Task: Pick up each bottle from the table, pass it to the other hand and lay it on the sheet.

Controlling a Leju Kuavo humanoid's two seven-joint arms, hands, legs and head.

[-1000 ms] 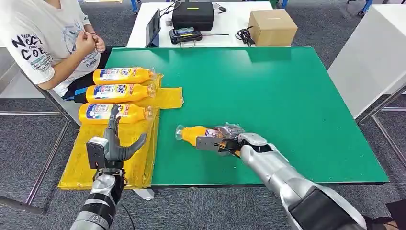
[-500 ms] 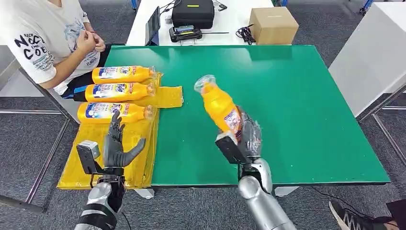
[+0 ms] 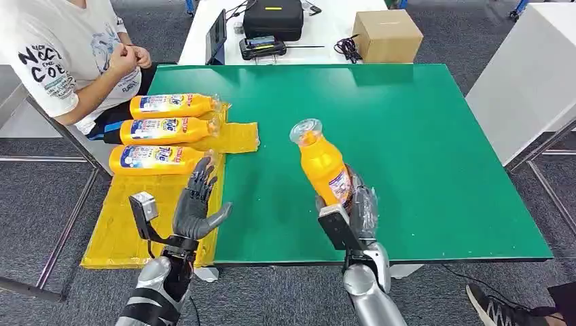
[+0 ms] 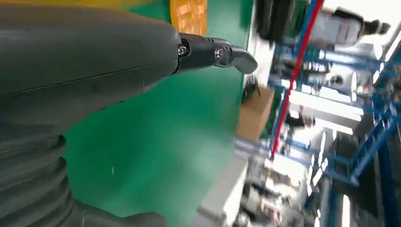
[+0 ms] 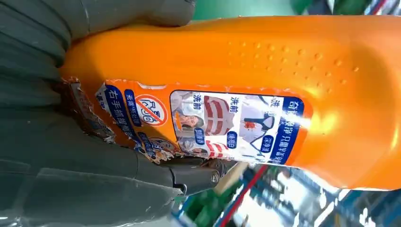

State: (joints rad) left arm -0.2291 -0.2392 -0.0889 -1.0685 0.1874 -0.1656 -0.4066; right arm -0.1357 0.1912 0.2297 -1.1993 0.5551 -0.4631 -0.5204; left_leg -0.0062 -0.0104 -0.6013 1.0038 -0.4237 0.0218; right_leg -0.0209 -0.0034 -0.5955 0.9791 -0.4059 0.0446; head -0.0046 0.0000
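Note:
My right hand (image 3: 352,201) grips an orange bottle (image 3: 321,163) by its lower body and holds it nearly upright above the green table (image 3: 421,142), clear cap on top. The right wrist view has the same bottle (image 5: 265,94) close up, its printed label facing the camera. My left hand (image 3: 198,204) hovers open with fingers spread over the edge of the yellow sheet (image 3: 129,231), to the left of the held bottle and apart from it. Three orange bottles (image 3: 163,129) lie side by side on the sheet's far part.
A person in a white shirt (image 3: 61,54) sits at the far left beside the sheet. Behind the green table, a white table carries a black case (image 3: 274,20), a cardboard box (image 3: 386,37) and cables. A white cabinet (image 3: 530,75) stands at the right.
My right hand lifted the bottle off the table and stood it upright, then shifted it slightly right. My left hand moved right toward the bottle, fingers still spread.

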